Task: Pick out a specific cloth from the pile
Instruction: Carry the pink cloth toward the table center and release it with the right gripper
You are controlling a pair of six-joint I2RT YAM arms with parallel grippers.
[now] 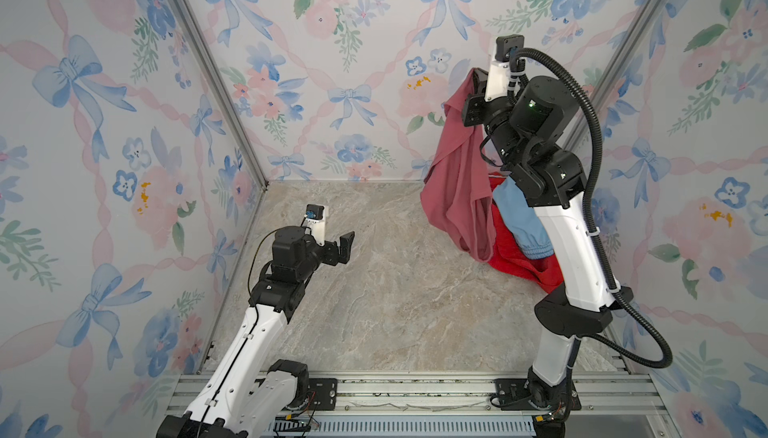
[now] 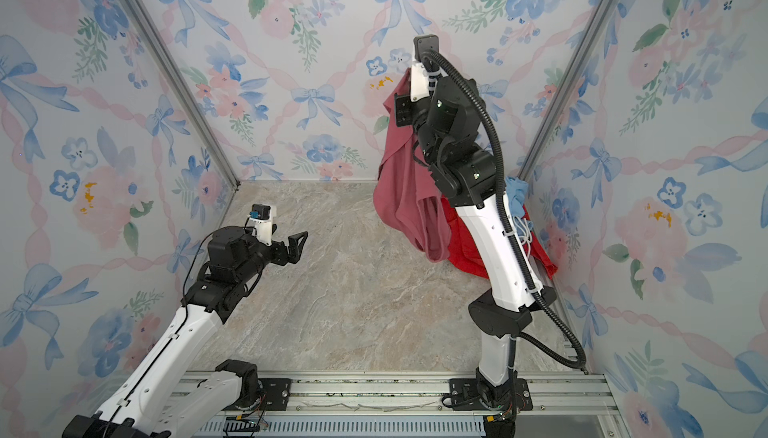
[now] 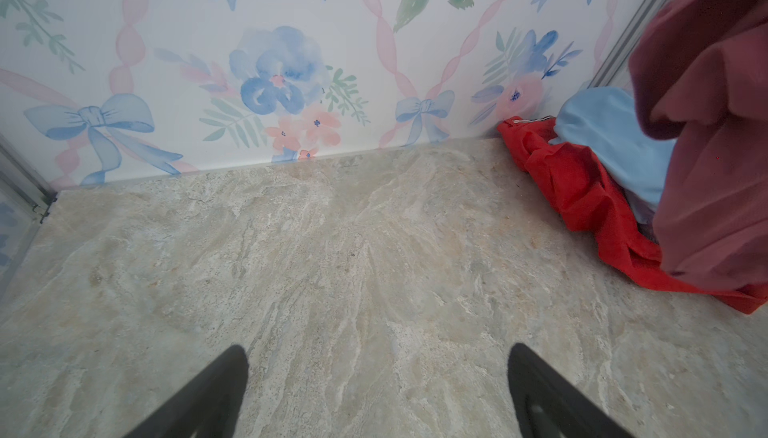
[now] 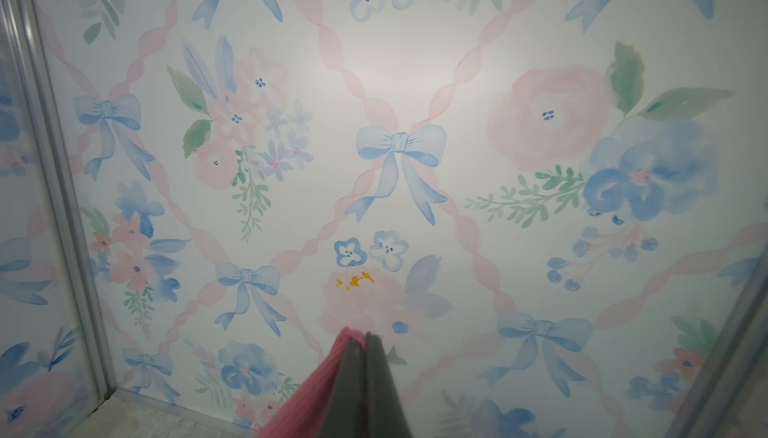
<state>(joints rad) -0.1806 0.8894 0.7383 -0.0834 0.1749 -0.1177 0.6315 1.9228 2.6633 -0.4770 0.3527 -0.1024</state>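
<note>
Dusty-rose fabric, the cloth (image 1: 457,182), is hanging in the air at the back right. Its top edge is sitting pinched in the right gripper (image 4: 365,338), whose 2 fingers are pressing together on it. Its lower folds are dangling at the pile (image 3: 582,182), where light blue shorts (image 1: 519,215) are lying on a bright red cloth (image 1: 515,269) on the marble-patterned table (image 1: 374,290). The left gripper (image 1: 345,247) is hovering well apart over bare table, jaws spread wide, holding nothing.

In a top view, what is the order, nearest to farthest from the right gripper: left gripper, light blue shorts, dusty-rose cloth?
1. dusty-rose cloth: pinched in the right gripper, raised.
2. light blue shorts: low, back right corner.
3. left gripper: farthest, left side, open.
</note>
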